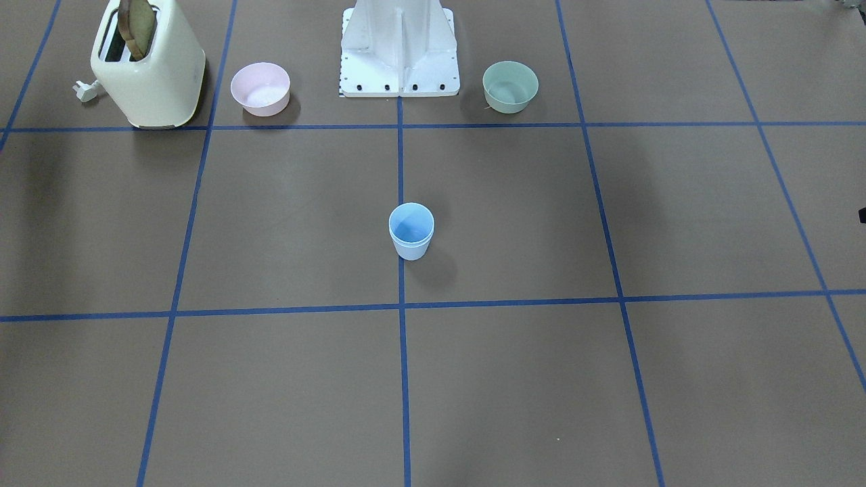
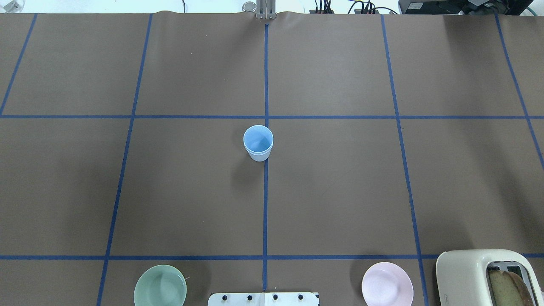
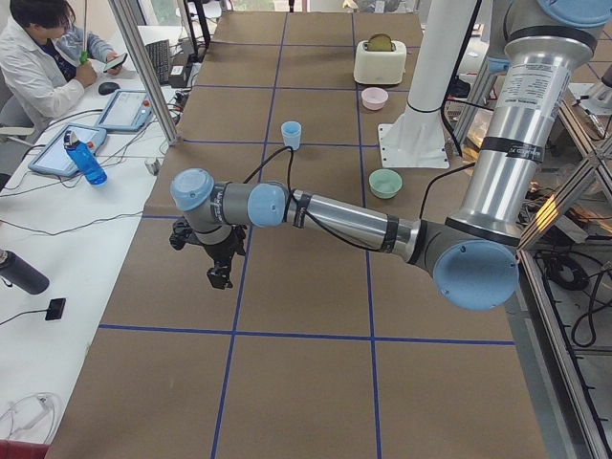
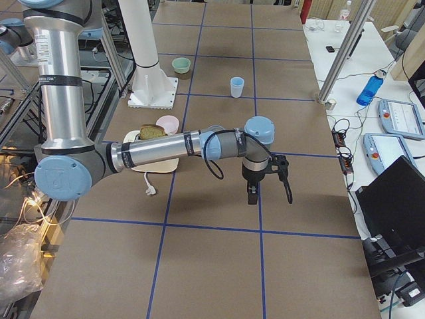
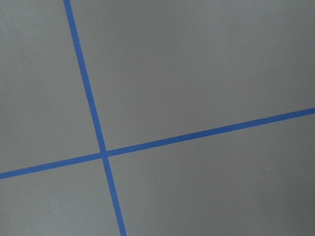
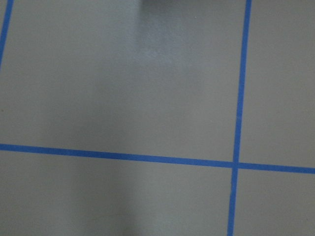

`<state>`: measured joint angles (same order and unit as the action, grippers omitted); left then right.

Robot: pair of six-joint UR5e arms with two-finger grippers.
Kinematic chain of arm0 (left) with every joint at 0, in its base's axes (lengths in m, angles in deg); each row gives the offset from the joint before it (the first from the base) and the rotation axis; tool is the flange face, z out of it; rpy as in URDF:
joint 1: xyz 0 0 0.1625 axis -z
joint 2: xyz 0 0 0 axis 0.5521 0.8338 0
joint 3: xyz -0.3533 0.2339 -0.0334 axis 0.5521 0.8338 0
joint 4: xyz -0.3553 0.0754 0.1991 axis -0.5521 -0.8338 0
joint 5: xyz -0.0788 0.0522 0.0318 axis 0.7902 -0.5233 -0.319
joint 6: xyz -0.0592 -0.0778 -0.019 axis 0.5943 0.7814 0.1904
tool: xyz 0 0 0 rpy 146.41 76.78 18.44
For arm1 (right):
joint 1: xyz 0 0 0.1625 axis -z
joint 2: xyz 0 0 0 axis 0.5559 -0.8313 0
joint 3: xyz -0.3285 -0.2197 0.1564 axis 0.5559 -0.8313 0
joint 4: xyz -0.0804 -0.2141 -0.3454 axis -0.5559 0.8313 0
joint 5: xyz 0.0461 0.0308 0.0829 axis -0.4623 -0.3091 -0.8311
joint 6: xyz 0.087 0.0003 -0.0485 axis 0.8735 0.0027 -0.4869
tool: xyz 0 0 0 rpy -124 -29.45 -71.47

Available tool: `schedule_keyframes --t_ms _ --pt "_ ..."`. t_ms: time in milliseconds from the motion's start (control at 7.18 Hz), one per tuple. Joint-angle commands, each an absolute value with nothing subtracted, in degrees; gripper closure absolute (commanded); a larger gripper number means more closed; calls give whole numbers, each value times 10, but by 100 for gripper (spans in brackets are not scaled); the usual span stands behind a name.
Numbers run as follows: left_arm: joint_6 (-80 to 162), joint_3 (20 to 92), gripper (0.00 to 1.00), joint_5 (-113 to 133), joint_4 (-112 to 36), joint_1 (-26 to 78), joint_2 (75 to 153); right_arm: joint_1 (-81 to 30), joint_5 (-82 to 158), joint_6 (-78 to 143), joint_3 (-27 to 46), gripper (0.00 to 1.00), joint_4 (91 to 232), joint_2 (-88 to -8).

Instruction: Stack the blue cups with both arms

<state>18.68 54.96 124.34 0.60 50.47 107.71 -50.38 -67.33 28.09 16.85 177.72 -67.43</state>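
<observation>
The blue cups [image 1: 411, 231] stand upright on the centre tape line, one nested inside the other, with two rims showing. They also show in the overhead view [image 2: 258, 143], the exterior left view [image 3: 291, 135] and the exterior right view [image 4: 237, 87]. My left gripper [image 3: 221, 275] hangs over bare table, far from the cups and toward the robot's left end. My right gripper [image 4: 269, 194] hangs over bare table toward the robot's right end. Both show only in the side views, and both are open. Both wrist views show only paper and tape.
A cream toaster [image 1: 149, 67] holding bread, a pink bowl [image 1: 260, 88] and a mint-green bowl [image 1: 510, 86] stand beside the white pedestal [image 1: 399, 54]. An operator [image 3: 38, 57] sits at the side desk with bottles and tablets.
</observation>
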Motion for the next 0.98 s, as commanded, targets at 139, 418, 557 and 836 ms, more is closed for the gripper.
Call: schedule_keyframes --t_ms 139,418,557,836 --pt "129 562 0 1242 6 531 1030 -540 -677 278 179 0 1774 -733" --pt "130 574 0 1242 7 531 1008 -541 -674 276 187 0 1774 -751" --pt "131 574 0 1242 7 531 1005 -541 -674 276 190 0 1773 -753" --pt "131 574 0 1242 7 535 1003 -541 -677 276 190 0 1774 -752"
